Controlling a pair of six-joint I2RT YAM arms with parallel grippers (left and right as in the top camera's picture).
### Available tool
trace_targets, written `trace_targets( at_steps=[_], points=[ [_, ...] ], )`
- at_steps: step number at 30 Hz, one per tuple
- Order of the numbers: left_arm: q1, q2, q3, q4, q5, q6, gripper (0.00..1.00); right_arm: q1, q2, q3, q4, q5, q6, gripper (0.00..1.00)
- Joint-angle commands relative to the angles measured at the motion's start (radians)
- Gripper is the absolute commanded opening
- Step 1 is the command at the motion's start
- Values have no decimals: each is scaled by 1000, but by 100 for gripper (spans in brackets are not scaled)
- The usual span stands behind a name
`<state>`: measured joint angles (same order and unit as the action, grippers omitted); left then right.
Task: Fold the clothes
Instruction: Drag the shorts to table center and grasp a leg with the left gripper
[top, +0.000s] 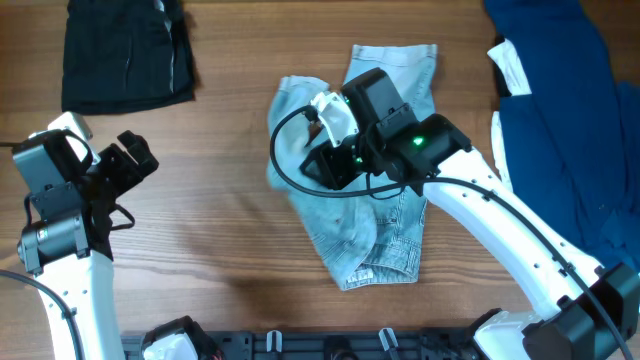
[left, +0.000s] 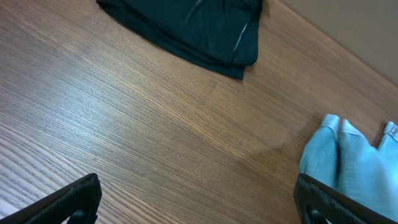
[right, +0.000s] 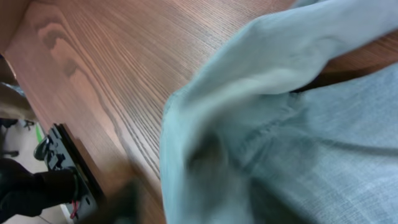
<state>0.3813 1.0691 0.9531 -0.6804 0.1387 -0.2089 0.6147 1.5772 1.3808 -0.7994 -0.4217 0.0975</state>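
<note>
The pale blue denim shorts (top: 365, 215) lie crumpled in the middle of the table, with the left part folded up into a hump. My right gripper (top: 328, 166) is raised over that hump. In the right wrist view the denim (right: 280, 124) fills the frame and is bunched right at the jaws, which the blurred cloth mostly hides; they are opening. My left gripper (top: 135, 160) is open and empty above bare wood to the left, its two black fingers wide apart (left: 199, 196). An edge of the shorts (left: 348, 165) shows at that view's right.
A black garment (top: 125, 50) lies folded at the far left and also shows in the left wrist view (left: 193, 28). A navy garment (top: 560, 110) with a white piece (top: 510, 70) covers the far right. A black rail (top: 330, 345) runs along the table's front edge.
</note>
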Motion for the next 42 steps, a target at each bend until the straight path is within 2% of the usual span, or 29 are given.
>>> trace_targets(
  at_steps=[1, 4, 5, 7, 11, 15, 17, 24, 27, 28, 29, 30, 35, 37, 39, 40, 41, 42],
  points=[
    [7, -9, 20, 3, 0, -9, 100, -79, -29, 22, -10, 30, 41, 100],
    [5, -8, 20, 7, 121, 4, 100, -249, -48, 22, -63, 29, 44, 100],
    [-10, -4, 20, 16, 169, 46, 100, -312, -46, 22, -76, 29, 37, 100],
    [-85, 27, 20, 38, 179, 86, 100, -408, -13, 19, -101, 45, -5, 100],
    [-251, 155, 20, 114, 175, 97, 100, -440, 118, 15, -119, 202, 5, 100],
    [-378, 326, 20, 280, 175, 97, 100, -439, 233, 15, -94, 205, 38, 100],
    [-447, 472, 35, 397, 175, 97, 100, -441, 245, 15, -72, 206, 40, 100],
    [-568, 796, 180, 445, 137, 135, 96, -482, 244, 15, -75, 205, 41, 100],
    [-613, 838, 201, 448, 79, 134, 78, -500, 245, 15, -84, 205, 40, 100],
    [-627, 839, 201, 437, 63, 135, 63, -504, 244, 15, -82, 205, 42, 99],
    [-638, 838, 201, 418, 37, 133, 27, -505, 245, 15, -80, 205, 44, 99],
    [-645, 837, 201, 400, 5, 117, 4, -505, 245, 15, -80, 205, 44, 98],
    [-608, 737, 235, 209, -362, -171, 4, -505, 248, 15, -97, 205, 61, 89],
    [-558, 650, 282, 92, -436, -252, 4, -505, 252, 15, -99, 205, 61, 89],
    [-494, 543, 315, -3, -441, -283, 4, -505, 256, 14, -99, 204, 61, 89],
    [-473, 502, 315, -24, -432, -283, 9, -505, 261, 14, -102, 204, 61, 89],
    [-449, 454, 315, -49, -417, -282, 19, -505, 266, 14, -111, 201, 59, 89],
    [-438, 424, 315, -74, -416, -282, 25, -505, 271, 11, -121, 186, 54, 89]
  ],
)
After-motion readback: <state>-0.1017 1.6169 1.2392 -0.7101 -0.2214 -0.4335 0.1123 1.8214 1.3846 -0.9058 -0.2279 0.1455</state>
